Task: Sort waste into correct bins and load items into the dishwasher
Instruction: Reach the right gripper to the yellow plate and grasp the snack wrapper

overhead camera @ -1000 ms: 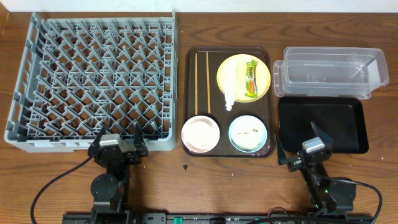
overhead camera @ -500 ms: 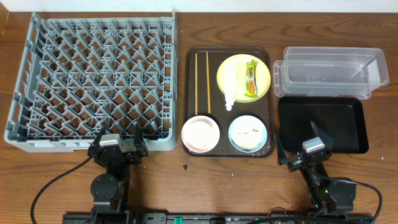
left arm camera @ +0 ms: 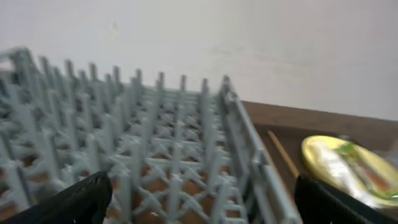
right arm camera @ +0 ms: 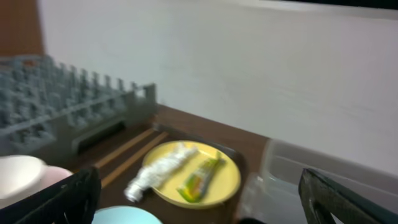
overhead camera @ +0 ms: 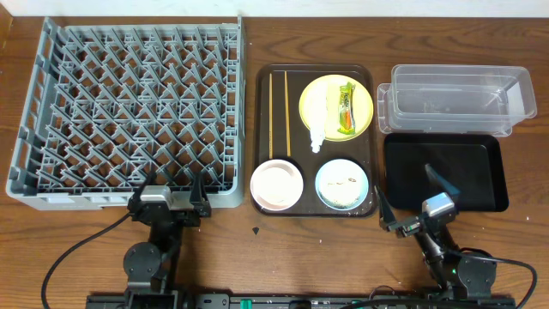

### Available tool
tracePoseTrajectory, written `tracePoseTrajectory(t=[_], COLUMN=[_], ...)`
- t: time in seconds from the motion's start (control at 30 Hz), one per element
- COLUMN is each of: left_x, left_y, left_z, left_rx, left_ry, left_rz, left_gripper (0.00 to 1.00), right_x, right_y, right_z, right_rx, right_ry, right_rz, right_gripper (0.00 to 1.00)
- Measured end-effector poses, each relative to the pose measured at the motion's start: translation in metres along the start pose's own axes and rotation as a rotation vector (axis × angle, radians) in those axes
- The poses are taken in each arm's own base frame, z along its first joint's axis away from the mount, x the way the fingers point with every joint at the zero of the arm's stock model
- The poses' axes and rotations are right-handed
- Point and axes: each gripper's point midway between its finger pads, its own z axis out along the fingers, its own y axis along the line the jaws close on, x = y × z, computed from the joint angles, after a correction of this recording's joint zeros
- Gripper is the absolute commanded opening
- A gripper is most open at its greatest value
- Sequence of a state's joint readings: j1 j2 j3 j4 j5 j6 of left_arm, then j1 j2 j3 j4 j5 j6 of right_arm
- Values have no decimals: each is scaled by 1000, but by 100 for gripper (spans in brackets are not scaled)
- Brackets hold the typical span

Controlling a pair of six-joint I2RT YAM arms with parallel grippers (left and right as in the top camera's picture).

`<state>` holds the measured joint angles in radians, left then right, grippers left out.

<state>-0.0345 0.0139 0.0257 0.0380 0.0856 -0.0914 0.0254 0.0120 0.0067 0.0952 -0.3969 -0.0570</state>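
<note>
Napkin (overhead camera: 316, 116) is not yet sorted, so left gripper (overhead camera: 167, 190) and right gripper (overhead camera: 407, 190) are held wide, empty, flanking the serving tray (overhead camera: 297, 137).

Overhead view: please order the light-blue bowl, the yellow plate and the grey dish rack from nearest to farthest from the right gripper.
From the right gripper:
1. Light-blue bowl, just to its left on the brown tray.
2. Yellow plate, at the tray's far end.
3. Grey dish rack, far on the left side.
</note>
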Motion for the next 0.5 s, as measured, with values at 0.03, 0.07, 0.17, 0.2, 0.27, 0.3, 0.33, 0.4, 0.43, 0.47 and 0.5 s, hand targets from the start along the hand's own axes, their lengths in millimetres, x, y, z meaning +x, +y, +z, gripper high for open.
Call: tracePoseTrajectory(t=[0.03, 0.07, 0.17, 0.2, 0.27, 0.3, 0.33, 0.4, 0.43, 0.47, 0.5], left_x=[-2, -5, -15, -20, -35, -44, -54, -76, -91, -103, -115], left_y=[-3, -8, -15, -17, -21, -24, -25, -31, -35, -38, -42], left_z=[-1, -2, -5, -5, -5, -4, -2, 2, 5, 9, 13], left_rx=[17, 36, 54, 54, 55, 54, 50, 52, 59, 63, 69], left_ry=[11, 31, 100, 122, 172, 191, 219, 260, 279, 296, 320], left_rz=[-27, -54, -98, -106, -124, -132, -136, -143, -146, -150, -155], left_gripper=[94, 94, 94, 94, 94, 94, 94, 94, 94, 94, 94], right_x=[-1, -1, -6, -10, -23, -32, -36, -48, -51, -55, -60], right_y=[3, 6, 10, 11, 12, 12, 11, 9, 8, 7, 6], right_z=[0, 0, 1, 2, 5, 8, 11, 20, 24, 29, 36], right_rx=[-20, -34, -67, -76, -92, -101, -104, -117, -123, -130, -142], right_ry=[-4, -1, 17, 20, 34, 51, 71, 147, 182, 221, 266], right_rz=[21, 51, 111, 121, 142, 158, 172, 219, 240, 262, 282], right_gripper=[99, 99, 99, 99, 99, 99, 99, 99, 99, 99, 99])
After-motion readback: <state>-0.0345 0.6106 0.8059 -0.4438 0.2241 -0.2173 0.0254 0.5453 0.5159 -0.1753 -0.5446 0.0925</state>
